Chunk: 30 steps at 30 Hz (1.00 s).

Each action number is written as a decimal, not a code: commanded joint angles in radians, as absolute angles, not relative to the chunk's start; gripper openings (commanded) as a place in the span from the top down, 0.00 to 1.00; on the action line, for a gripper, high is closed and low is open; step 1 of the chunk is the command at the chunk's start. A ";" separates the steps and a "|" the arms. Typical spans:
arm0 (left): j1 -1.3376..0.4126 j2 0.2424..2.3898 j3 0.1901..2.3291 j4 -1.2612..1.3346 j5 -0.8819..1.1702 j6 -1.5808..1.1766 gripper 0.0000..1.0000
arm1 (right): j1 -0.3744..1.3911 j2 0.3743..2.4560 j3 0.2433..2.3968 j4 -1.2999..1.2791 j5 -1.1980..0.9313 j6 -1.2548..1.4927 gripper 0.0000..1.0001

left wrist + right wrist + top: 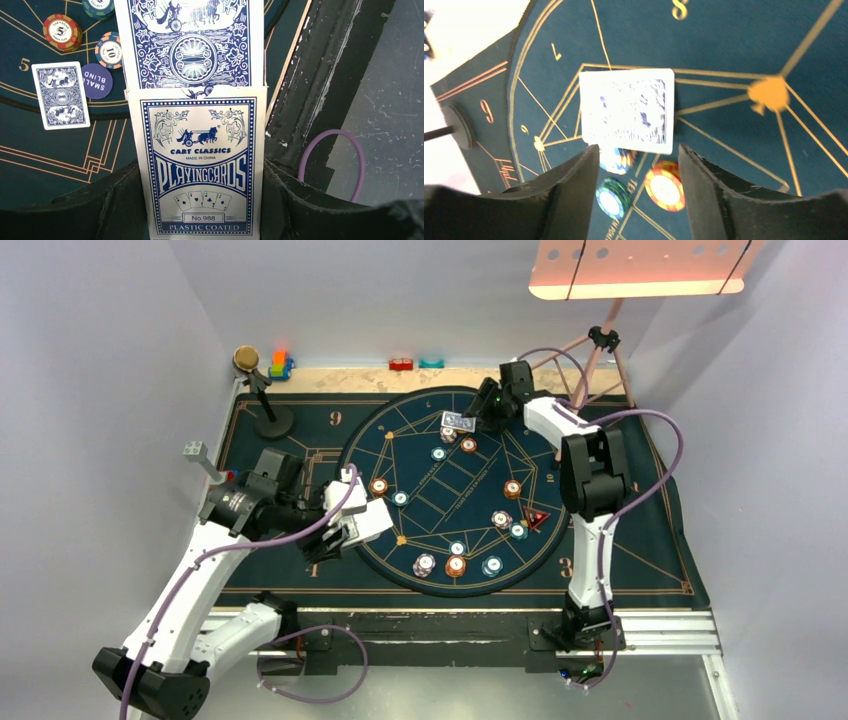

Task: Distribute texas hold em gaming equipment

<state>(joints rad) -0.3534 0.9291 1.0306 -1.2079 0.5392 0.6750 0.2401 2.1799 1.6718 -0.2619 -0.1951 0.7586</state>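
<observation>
One card (pixel 626 110) sits face-down at the mat's (pixel 734 40) far seat, its edge over a chip (pixel 618 161). Your right gripper (pixel 638 150) is spread, holding nothing, so lift straight up to avoid dragging it. The left gripper (pixel 200 172) clamps the card box (pixel 200 205).

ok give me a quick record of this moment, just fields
left gripper: shut on card box, deck sticking out of its top
right gripper: open, nothing between its jaws
far card: face down, just beyond the right gripper, blurred
near card: face down beside small blind button
chips: small stacks spread around the round mat
</observation>
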 commanded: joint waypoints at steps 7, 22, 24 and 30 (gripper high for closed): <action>-0.346 0.907 1.078 -1.209 0.580 0.695 1.00 | 0.322 1.788 1.568 -0.495 0.034 0.644 0.27; -0.346 0.917 1.086 -1.198 0.585 0.695 1.00 | 0.748 1.397 1.137 -0.090 -0.617 0.755 0.07; -0.347 0.920 1.085 -1.198 0.584 0.695 1.00 | 0.784 1.400 1.122 -0.050 -0.639 0.778 0.06; -0.347 0.926 1.086 -1.197 0.584 0.696 1.00 | 0.848 1.454 1.114 -0.003 -0.649 0.797 0.04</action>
<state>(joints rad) -0.3534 0.9241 1.0435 -1.2144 0.5468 0.6765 0.8215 1.4330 1.1172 -0.1001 -0.5987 0.7677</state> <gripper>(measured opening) 0.706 0.954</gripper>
